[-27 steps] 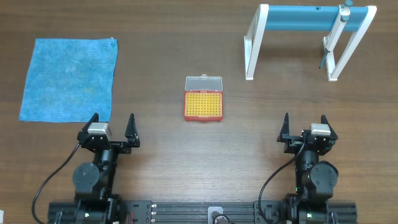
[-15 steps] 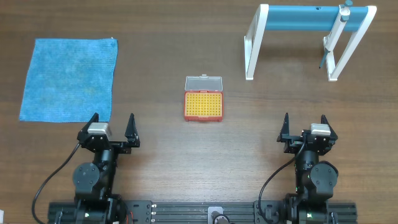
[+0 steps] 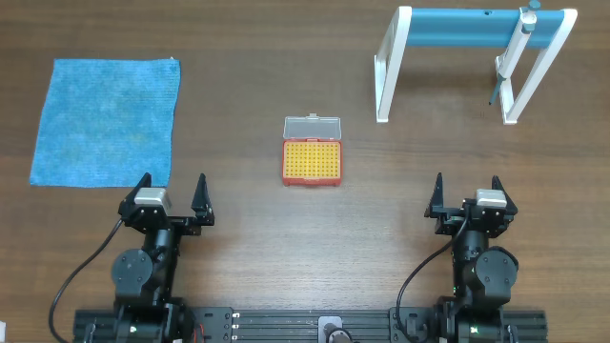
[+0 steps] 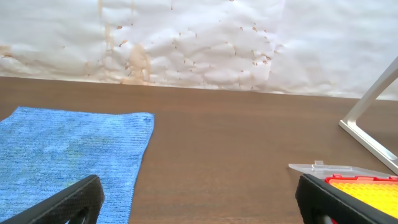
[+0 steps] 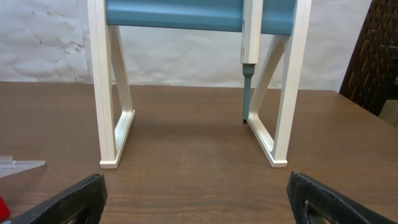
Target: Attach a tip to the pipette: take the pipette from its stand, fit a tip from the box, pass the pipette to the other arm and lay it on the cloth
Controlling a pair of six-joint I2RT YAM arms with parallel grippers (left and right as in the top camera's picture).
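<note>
The pipette [image 3: 508,59] hangs from the right end of a white stand with a blue crossbar [image 3: 464,29] at the back right; its shaft [image 5: 247,68] points down between the stand's legs. A red tip box [image 3: 312,162] with yellow tips and its clear lid folded back sits mid-table; its corner [image 4: 364,186] shows beside the left gripper. The blue cloth [image 3: 106,122] lies flat at the back left. My left gripper [image 3: 171,195] stands open near the front left, just in front of the cloth. My right gripper [image 3: 466,193] stands open at the front right, well short of the stand.
The wooden table [image 3: 238,76] runs back to a white papered wall [image 4: 199,43]. The stand's white legs [image 5: 115,99] rest on the table at the back right. A dark lattice object [image 5: 379,56] stands off to the side past the stand.
</note>
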